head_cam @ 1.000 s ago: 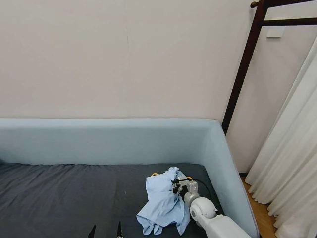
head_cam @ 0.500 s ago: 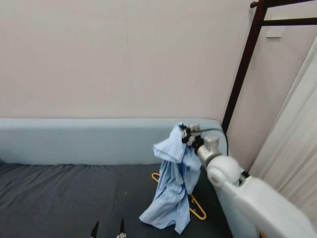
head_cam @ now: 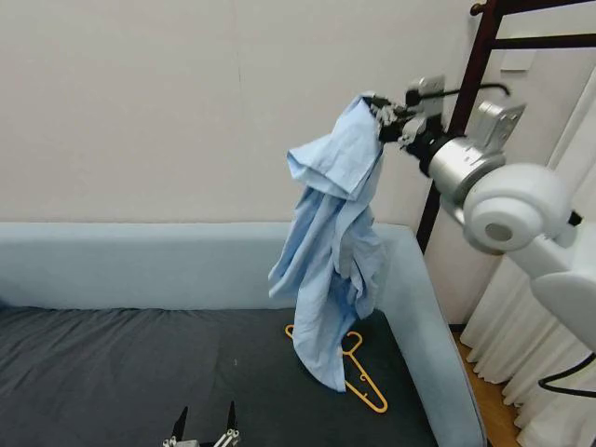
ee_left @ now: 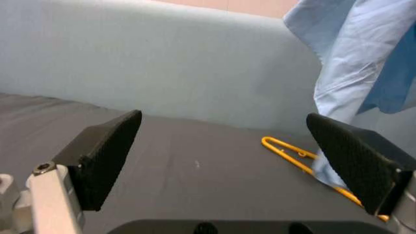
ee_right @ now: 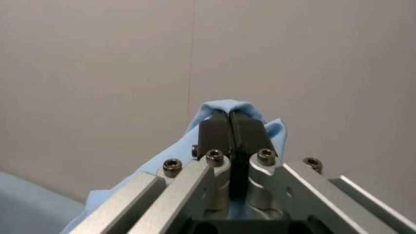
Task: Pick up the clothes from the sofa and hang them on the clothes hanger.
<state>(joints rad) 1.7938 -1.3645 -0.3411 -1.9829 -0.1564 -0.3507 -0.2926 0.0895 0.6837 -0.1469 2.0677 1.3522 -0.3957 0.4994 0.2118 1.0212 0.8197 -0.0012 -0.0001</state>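
Head view: right gripper [head_cam: 389, 116] is up high near the wall, just beside the post of the dark wooden clothes rack [head_cam: 456, 130], pinching the light blue shirt [head_cam: 331, 261] by a bunched top fold. The shirt hangs long in front of the sofa [head_cam: 186, 265] backrest. Its lowest tip sits over the yellow hanger [head_cam: 358, 372] on the dark seat, and I can't tell if it touches. Left gripper [head_cam: 203, 433] is parked low at the frame bottom over the seat, fingers spread.

To do this well I'd lift until the hem is clearly free, then lower the shirt slowly back toward the seat so the cloth doesn't sway or catch the post. The pinch is small, so I'd avoid jerks, and I'd watch that the hanger isn't dragged along.

Left wrist view: left gripper [ee_left: 227, 161] is wide apart, holding nothing. The hanger [ee_left: 293, 156] lies flat on the seat with the shirt [ee_left: 351, 63] dangling beyond it.

Right wrist view: right gripper [ee_right: 229, 131] pads are pressed together with blue cloth [ee_right: 224, 107] poking out between them, bare wall behind.

Versus earlier: a second ago the shirt was a heap on the seat. Half a second ago it was held only at backrest height with its hem on the cushion. The arm has since risen well above the backrest, the hanger is uncovered, and the left arm has barely moved
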